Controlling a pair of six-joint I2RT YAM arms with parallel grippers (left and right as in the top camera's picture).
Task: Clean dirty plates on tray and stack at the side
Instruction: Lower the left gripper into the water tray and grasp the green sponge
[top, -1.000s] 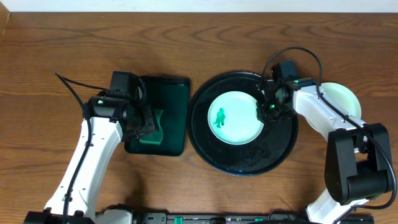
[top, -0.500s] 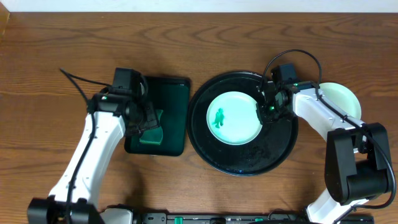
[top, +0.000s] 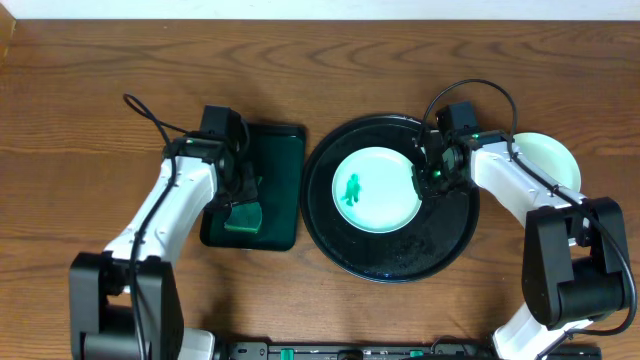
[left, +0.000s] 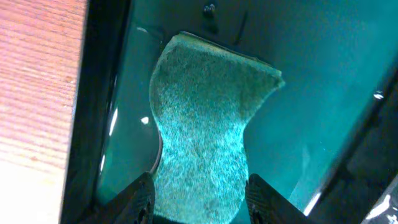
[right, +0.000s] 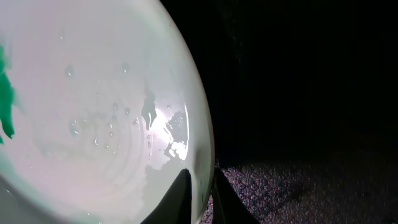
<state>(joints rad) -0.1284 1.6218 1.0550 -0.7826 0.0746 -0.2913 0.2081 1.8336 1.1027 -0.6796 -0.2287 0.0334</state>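
- Pinching the 3 o'clock rim of the pale mint round plate (top: 385, 205), the right gripper (top: 431, 180) has its fingers nearly together.
- That plate lies in the large glossy black round tray (top: 440, 245), toward 10 o'clock.
- At the plate's 9 o'clock, well apart, the left gripper (top: 240, 205) is closing on a green sponge (left: 205, 124) inside the dark green rectangular tray (top: 278, 160).

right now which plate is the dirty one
The plate on the black tray, with a green smear left of its centre. The other plate, on the table beside the tray at the right, shows no smear.
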